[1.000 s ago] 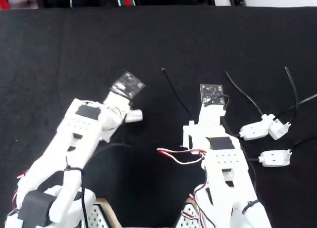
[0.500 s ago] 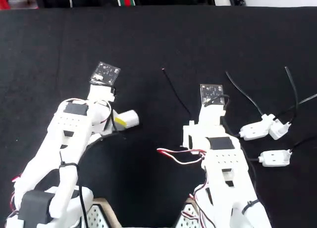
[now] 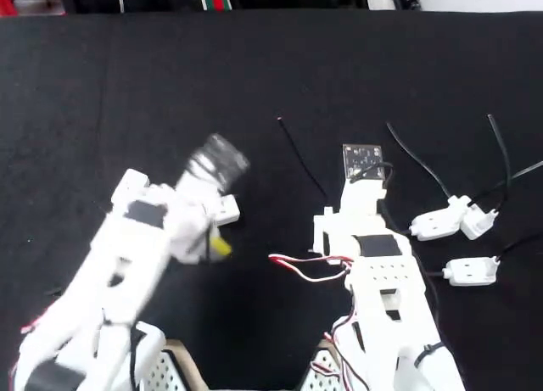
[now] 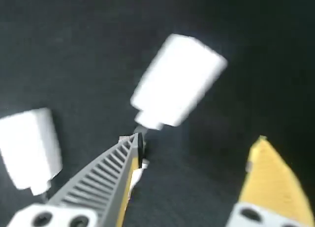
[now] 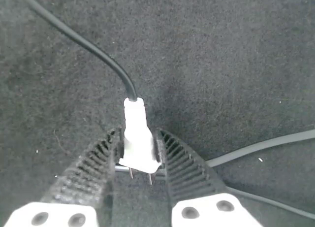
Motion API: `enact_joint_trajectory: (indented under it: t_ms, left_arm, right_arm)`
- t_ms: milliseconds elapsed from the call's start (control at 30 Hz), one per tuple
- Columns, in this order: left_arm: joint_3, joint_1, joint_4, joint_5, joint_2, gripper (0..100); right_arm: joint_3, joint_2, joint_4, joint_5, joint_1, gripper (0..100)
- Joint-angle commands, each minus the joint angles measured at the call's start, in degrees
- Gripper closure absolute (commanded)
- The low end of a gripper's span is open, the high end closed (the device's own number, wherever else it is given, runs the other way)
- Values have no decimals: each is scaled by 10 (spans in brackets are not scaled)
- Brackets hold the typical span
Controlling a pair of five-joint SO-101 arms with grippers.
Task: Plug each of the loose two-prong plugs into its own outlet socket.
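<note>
Right gripper [image 5: 138, 141] clamps a plug [image 5: 136, 126], prongs toward its wrist; left gripper [image 4: 198, 138] gapes near what may be a socket [image 4: 177, 79]

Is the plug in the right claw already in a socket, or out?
Out. The plug is clamped in the right claw, both prongs bare over the black cloth, no socket on them.

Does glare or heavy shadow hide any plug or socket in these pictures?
High view: even light, no distinct shadows on the black cloth; the white connectors stand out. Right wrist view: the plug is bright, yet its prongs show. Left wrist view: two white blocks glare, surface detail lost.
</note>
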Motion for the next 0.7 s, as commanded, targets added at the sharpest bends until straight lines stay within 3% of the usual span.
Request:
enact_joint_trajectory:
  t_ms: [0,233,400,533,667]
  left_arm:
    - [97,42,-27,-116,-138,699]
    - [118,56,-89,-165,-135,703]
    - [49,52,-122,-212,20,703]
    - [-51,44,-98,-245,171,703]
    - [-117,20,-94,-257,223,704]
  right_arm:
    - [-22,-11,-4,4,0,986]
    - [-22,-11,-4,4,0,986]
    - [-22,-11,-4,4,0,986]
    - [-22,-11,-4,4,0,986]
    - [-23,-11,-4,4,1,986]
